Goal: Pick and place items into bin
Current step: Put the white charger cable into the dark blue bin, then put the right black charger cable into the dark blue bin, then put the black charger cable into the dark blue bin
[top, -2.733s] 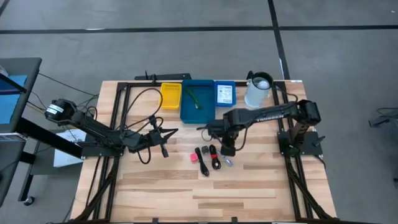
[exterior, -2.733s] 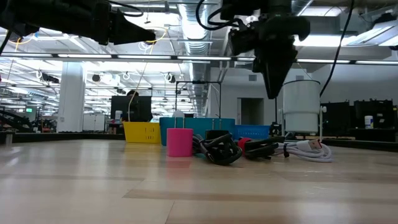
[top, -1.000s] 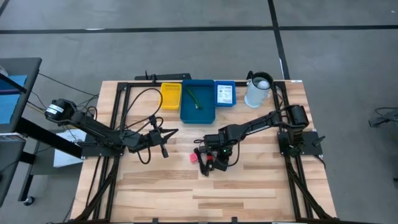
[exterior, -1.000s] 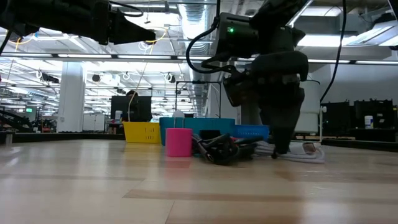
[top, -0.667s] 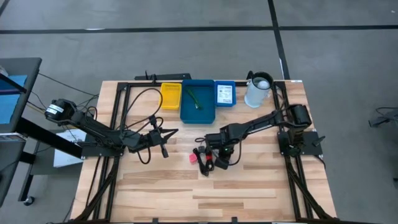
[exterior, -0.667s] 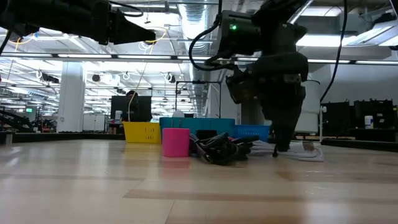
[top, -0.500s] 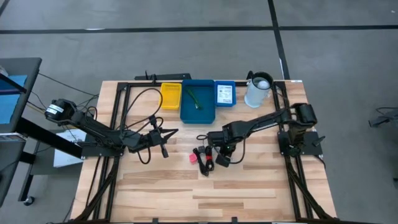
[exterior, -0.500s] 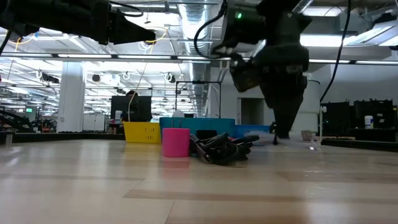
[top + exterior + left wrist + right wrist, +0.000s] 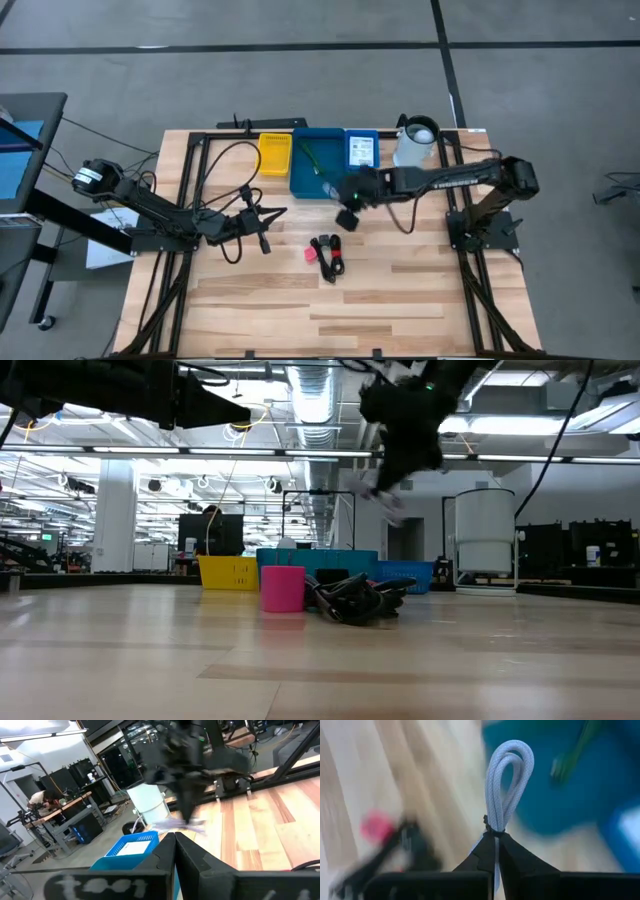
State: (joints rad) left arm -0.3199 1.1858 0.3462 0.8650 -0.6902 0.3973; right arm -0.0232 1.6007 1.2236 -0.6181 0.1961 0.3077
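Right tool clamped on white cable above table; left tool together.

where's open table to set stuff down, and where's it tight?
Free: the front strip of the table, below the black cables and pink cube. Tight: the back edge, where the yellow bin, teal bin, blue bin and white jug sit, with the right tool carrying a white cable near the teal bin.
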